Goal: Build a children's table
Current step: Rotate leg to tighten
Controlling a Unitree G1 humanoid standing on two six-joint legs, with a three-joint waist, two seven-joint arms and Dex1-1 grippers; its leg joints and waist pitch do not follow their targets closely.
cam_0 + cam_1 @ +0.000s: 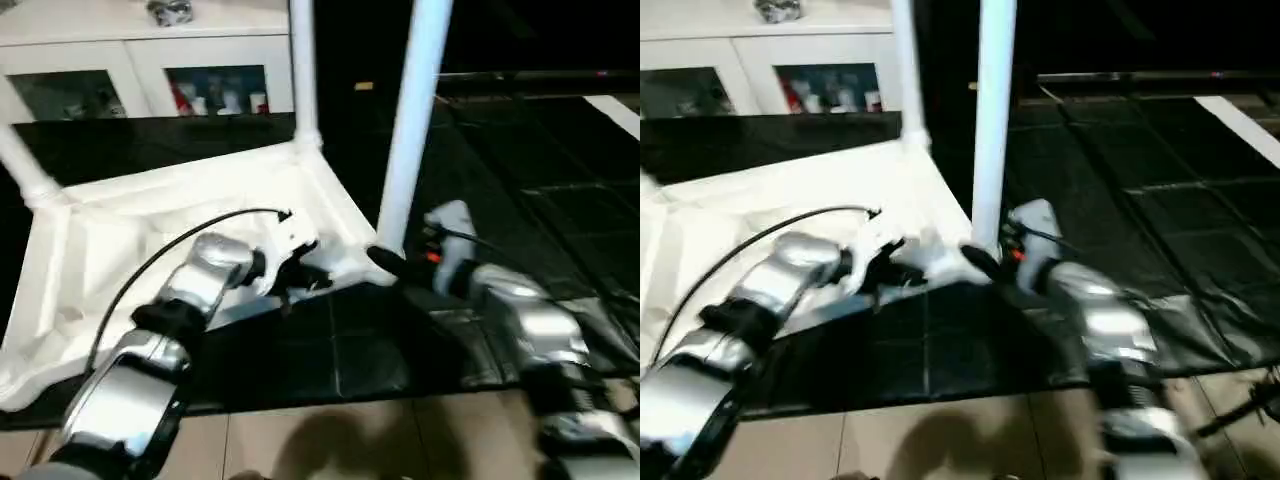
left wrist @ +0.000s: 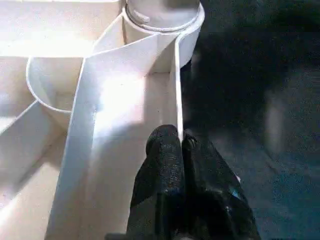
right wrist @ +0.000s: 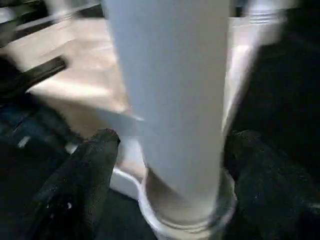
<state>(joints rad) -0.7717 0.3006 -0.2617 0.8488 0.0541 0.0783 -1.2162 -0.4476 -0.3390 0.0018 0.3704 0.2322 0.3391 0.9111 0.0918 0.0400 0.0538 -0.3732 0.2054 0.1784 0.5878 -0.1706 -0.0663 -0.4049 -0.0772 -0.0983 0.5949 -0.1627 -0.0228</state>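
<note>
The tabletop (image 1: 150,215) and leg (image 1: 410,120) look like smooth white plastic; the forearms (image 1: 540,330) are shiny silver metal; the floor mat (image 1: 560,210) is glossy black.

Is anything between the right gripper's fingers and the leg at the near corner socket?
Nothing visible. In the right wrist view the leg stands between the right gripper's two fingers, with open gaps on both sides, and its foot sits in the socket. The left gripper is shut on a tabletop rib.
</note>
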